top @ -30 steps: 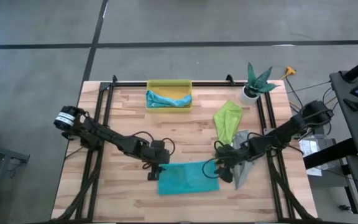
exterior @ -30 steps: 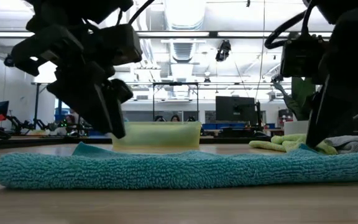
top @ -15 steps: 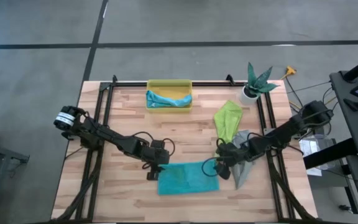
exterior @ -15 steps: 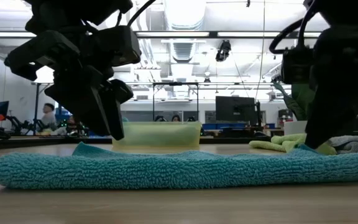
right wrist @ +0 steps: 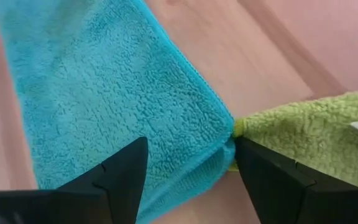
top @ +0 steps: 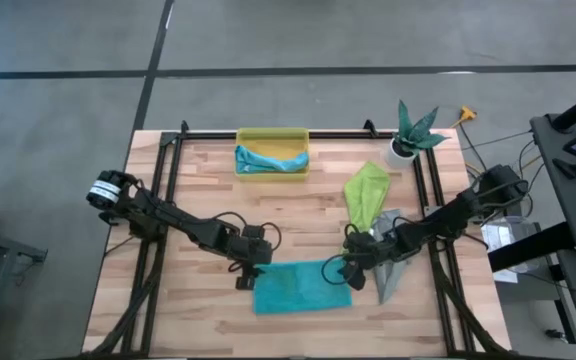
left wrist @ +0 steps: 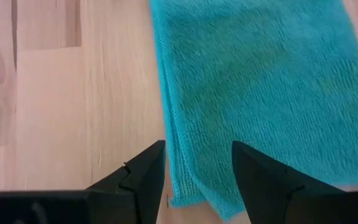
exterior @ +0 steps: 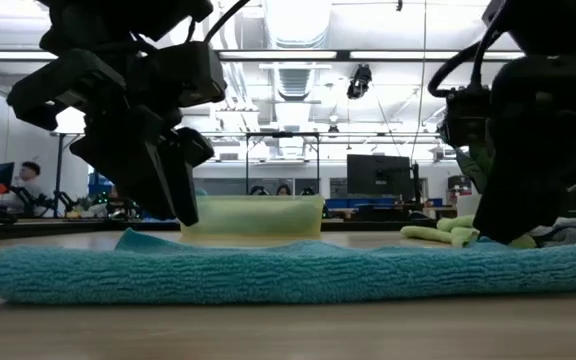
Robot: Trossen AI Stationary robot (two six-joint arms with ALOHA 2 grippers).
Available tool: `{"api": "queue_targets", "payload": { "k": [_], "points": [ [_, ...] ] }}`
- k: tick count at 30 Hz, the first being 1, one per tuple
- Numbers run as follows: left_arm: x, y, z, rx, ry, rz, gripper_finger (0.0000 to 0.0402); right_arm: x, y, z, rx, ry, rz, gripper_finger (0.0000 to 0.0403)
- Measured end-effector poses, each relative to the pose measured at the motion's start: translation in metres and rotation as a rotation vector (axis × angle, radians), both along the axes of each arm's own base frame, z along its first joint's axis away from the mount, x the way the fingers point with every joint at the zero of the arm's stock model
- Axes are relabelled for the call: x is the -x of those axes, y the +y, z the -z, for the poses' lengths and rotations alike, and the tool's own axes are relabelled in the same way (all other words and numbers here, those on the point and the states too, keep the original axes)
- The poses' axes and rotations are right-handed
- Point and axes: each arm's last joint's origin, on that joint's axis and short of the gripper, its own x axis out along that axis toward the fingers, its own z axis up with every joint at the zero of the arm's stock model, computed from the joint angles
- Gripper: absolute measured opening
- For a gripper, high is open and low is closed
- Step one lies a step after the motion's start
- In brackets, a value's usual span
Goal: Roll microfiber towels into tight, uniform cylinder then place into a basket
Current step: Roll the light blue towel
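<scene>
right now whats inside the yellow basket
In the high view, one light blue towel lies bunched inside the basket, with bare yellow floor showing along the far side. Whether anything lies under the towel cannot be seen; the low view shows only the basket's cloudy wall.

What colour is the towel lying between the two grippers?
Teal, seen best in the left wrist view.

- Even, soft overhead light falls on the pale wooden plank counter point(top: 298, 215); shadows beneath the arms are faint.
- In the low view, bright ceiling strip lamps point(exterior: 298, 55) glare, turning both arms into dark silhouettes.
- The room behind is hazy.
- In the wrist views, the flat teal microfiber towel point(left wrist: 253, 81) shows crisp weave, while the near fingers blur slightly.
</scene>
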Motion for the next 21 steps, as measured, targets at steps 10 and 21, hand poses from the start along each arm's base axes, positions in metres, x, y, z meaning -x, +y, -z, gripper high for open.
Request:
{"api": "queue_targets", "payload": {
  "k": [10, 21],
  "points": [
    [0.002, 0.0, 0.003, 0.002, 0.011, -0.006, 0.0169, -0.006, 0.004, -0.001, -0.012, -0.025, -0.065, 0.0218],
    [0.006, 0.001, 0.008, 0.01, 0.033, -0.026, 0.0169, -0.006, 0.005, -0.012, 0.0, -0.043, -0.093, 0.0209]
  ]
}}
